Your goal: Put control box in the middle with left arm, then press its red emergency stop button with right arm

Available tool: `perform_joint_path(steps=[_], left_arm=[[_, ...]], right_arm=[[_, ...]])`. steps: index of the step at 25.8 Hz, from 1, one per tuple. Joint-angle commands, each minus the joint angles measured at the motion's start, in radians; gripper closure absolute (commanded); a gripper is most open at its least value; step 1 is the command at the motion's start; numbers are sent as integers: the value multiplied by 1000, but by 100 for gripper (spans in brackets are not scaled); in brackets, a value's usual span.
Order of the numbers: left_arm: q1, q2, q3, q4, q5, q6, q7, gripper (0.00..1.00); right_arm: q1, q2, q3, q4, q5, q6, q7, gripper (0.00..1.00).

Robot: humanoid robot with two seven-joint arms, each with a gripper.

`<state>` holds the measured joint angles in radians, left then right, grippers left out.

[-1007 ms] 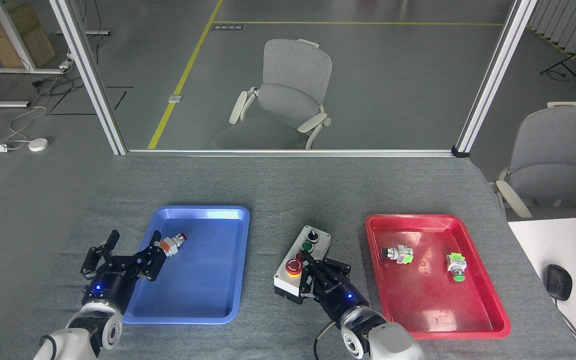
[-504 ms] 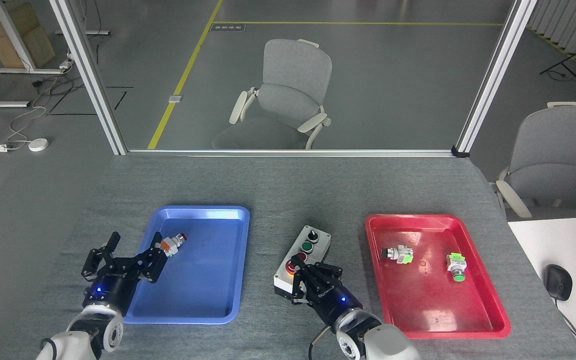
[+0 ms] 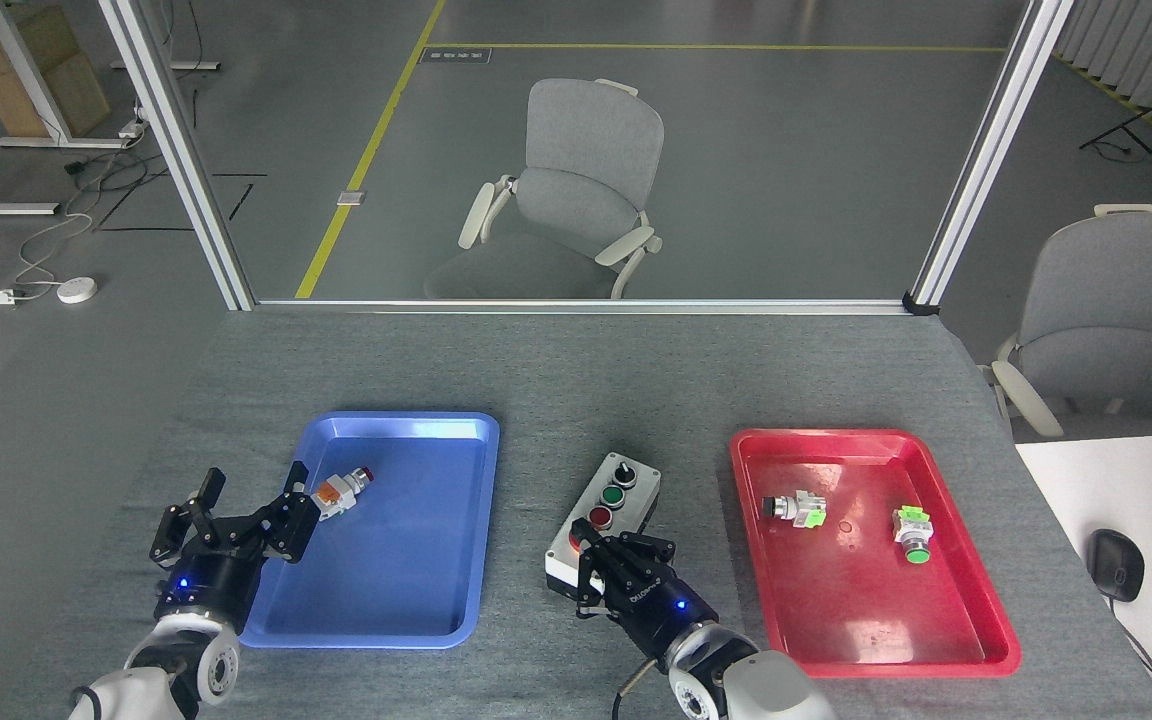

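The control box [image 3: 614, 497] lies on the bare grey cloth of the middle [image 3: 526, 390], between the two trays, its black knob at the far end, then a green and a small red button. My right gripper [image 3: 604, 560] hangs over the box's near end, fingers together and nothing held. It hides almost all of the red emergency stop button [image 3: 574, 545]; only a red and yellow sliver shows at its left. My left gripper [image 3: 254, 492] is open and empty at the left rim of the blue tray [image 3: 406, 560].
A loose orange-white push-button [image 3: 339, 487] lies in the blue tray, just right of my left gripper. The red tray [image 3: 866, 620] on the right holds two loose push-buttons with green parts. A white desk with a mouse borders the table at the right.
My right gripper has moved mainly left, covering the emergency stop button that showed before. My left gripper has pulled back a little and stays open.
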<state>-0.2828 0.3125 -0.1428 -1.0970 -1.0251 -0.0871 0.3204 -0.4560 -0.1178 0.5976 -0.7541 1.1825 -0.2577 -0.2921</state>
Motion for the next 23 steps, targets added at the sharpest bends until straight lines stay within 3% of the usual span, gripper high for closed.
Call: perform_joint_path(steps=[1, 5, 6, 7, 8, 11, 15, 18, 21, 23], left_arm=[[1, -3, 5, 0, 23, 4, 2, 0], [4, -3, 8, 0, 33, 7, 2, 0], [4, -3, 8, 0, 33, 7, 3, 0], [4, -3, 8, 0, 33, 9, 3, 0], [4, -3, 8, 0, 33, 9, 3, 0], [4, -3, 8, 0, 34, 9, 3, 0], [4, -6, 8, 2, 33, 9, 5, 0], [4, -9, 8, 2, 33, 10, 5, 0], [4, -9, 9, 2, 33, 10, 5, 0], [4, -10, 9, 3, 33, 10, 5, 0]], right_arm=[[-1, 7, 4, 61, 2, 5, 31, 100], [-1, 14, -10, 42, -12, 15, 25, 100], [-3, 15, -16, 32, -17, 24, 21, 86], [-7, 17, -24, 19, -24, 41, 17, 54], [-15, 21, -42, 2, -40, 71, 16, 3], [-26, 21, -156, -80, -110, 104, 14, 1], [-29, -3, -282, -139, -112, 109, 11, 1], [-29, -51, -403, -145, -112, 104, -25, 1], [-7, -63, -507, -165, -84, 109, -75, 1], [37, -80, -555, -171, -20, 112, -73, 1]])
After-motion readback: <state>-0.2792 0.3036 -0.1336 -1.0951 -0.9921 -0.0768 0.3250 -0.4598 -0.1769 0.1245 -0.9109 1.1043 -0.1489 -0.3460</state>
